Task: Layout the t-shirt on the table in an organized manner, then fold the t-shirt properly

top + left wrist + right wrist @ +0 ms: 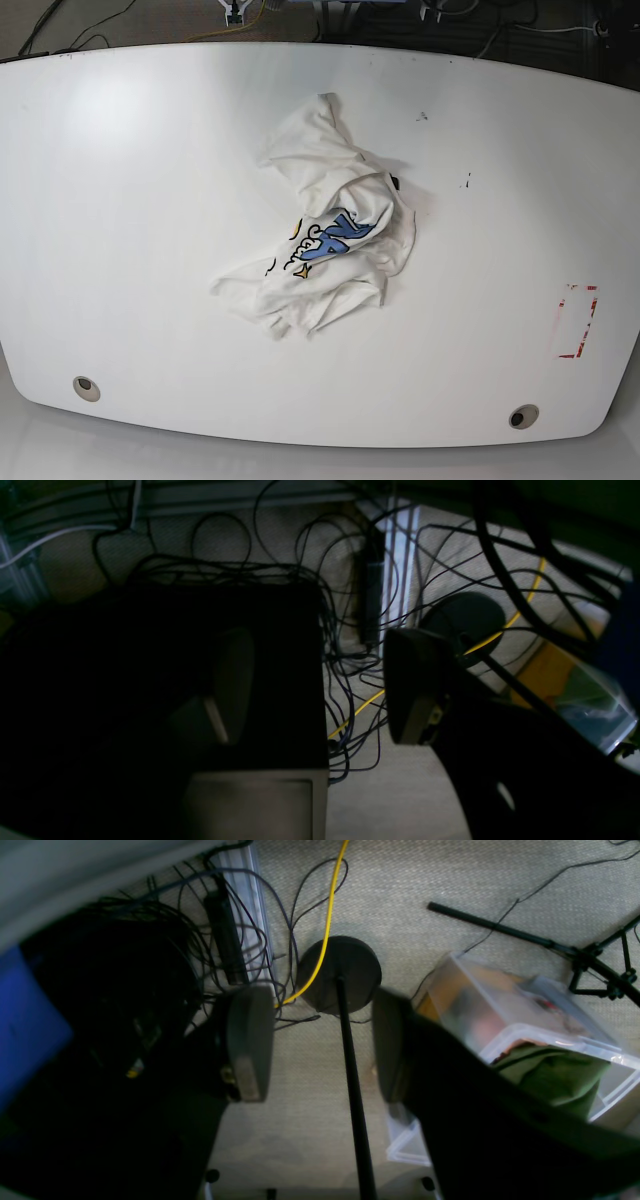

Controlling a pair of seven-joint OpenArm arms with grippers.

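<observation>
T-shirt, soft crumpled white cotton heap, glossy white table

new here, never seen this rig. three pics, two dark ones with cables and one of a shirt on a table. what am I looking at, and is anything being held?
It's a two-armed robot. Each arm has a camera on its wrist looking past its hand.

The left wrist view shows the left hand, open and empty, over floor cables.

The right wrist view shows the right hand, also open and empty, above carpet, a yellow cable and a clear plastic bin.

The base view looks down on the table. A crumpled t-shirt lies mid-table, blue print partly showing. A red tape outline sits near the right edge. Neither arm appears there. Nothing is held.
</observation>
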